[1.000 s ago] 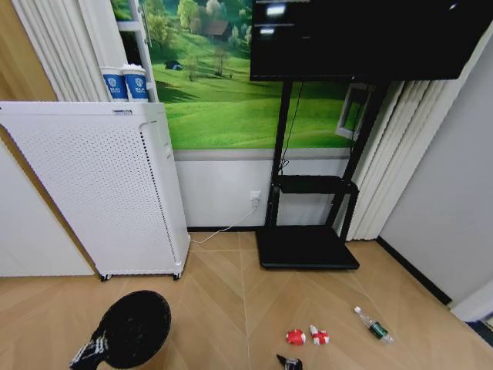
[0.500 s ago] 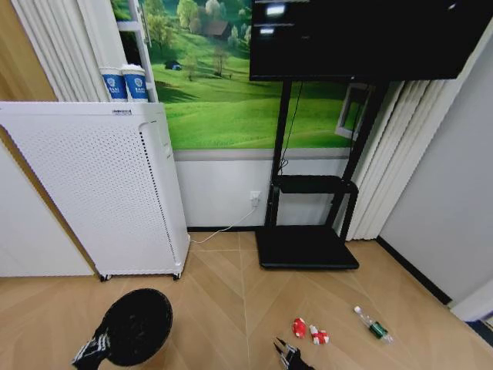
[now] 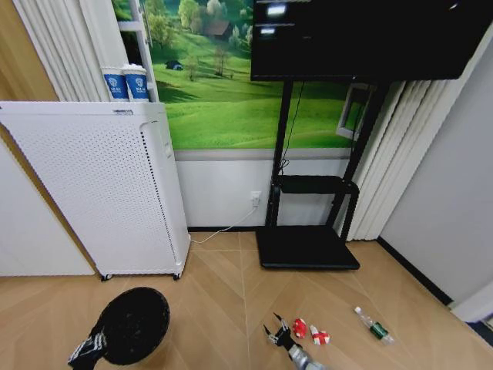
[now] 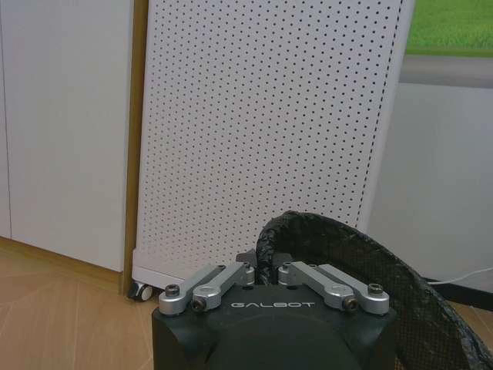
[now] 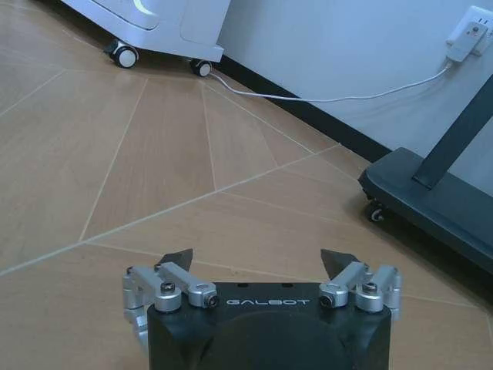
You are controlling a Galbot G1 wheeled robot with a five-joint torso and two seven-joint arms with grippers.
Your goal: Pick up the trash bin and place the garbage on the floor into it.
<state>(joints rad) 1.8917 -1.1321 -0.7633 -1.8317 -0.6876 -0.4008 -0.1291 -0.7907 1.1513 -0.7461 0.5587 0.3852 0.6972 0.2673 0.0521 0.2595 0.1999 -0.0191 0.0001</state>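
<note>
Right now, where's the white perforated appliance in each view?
Head: white perforated appliance stands left of centre against the wall, behind the trash bin.
Left wrist: it rises behind the bin rim clamped by the left tool.
Right wrist: its wheeled base sits beyond the open right tool.
Shared landmark: the white cable at its foot.

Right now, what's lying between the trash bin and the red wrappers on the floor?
In the head view, bare floor, then the open right gripper beside the red wrappers. The left gripper holds the trash bin.
</note>
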